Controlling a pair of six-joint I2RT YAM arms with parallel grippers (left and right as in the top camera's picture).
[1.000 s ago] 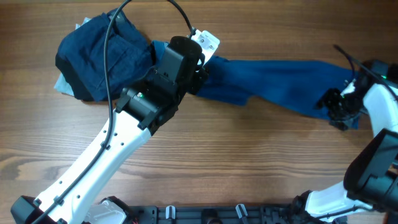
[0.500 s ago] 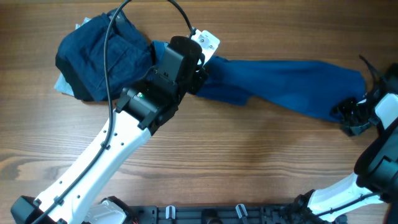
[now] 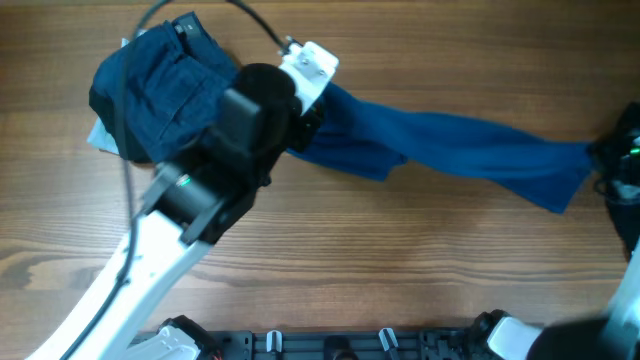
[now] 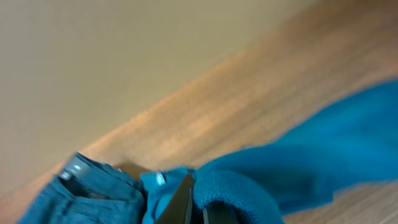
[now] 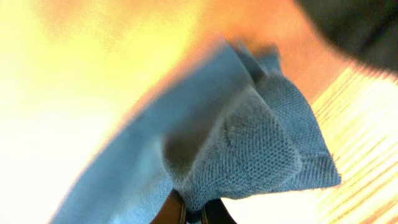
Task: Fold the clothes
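**Fold the clothes: early stage.** The blue shirt (image 3: 470, 150) is drawn out as a long, loosely twisted band between the two grippers, over the wooden table (image 3: 400, 270). No flat spread and no fold can be seen. Judged from this, the work is at the pulling-out step, with the smoothing and every fold left to do.

The left gripper (image 4: 195, 208) appears closed on one end of the shirt. In the left wrist view a thick rolled edge of cloth bulges over the dark fingers (image 4: 182, 200), and the rest of the garment runs away from the jaws.

Just behind these jaws, on the side away from the shirt's length, lies a heap of dark denim (image 3: 160, 90). It is rumpled and stiff-looking, with stitched seams showing. A pale-blue piece (image 3: 100, 138) shows beneath the edge of the heap farthest from the jaws. These pieces are unfolded too.

The right gripper (image 5: 191, 213) is clamped on the opposite end of the shirt. In the right wrist view a bunched corner of fabric rises straight from between the jaws. Seen close, the cloth has a fine pebbled knit, soft and matte, and drapes in rounded folds rather than sharp creases.

The table is smooth, with straight brown grain. Both wrist views are blurred, so how deep each bite goes cannot be told.
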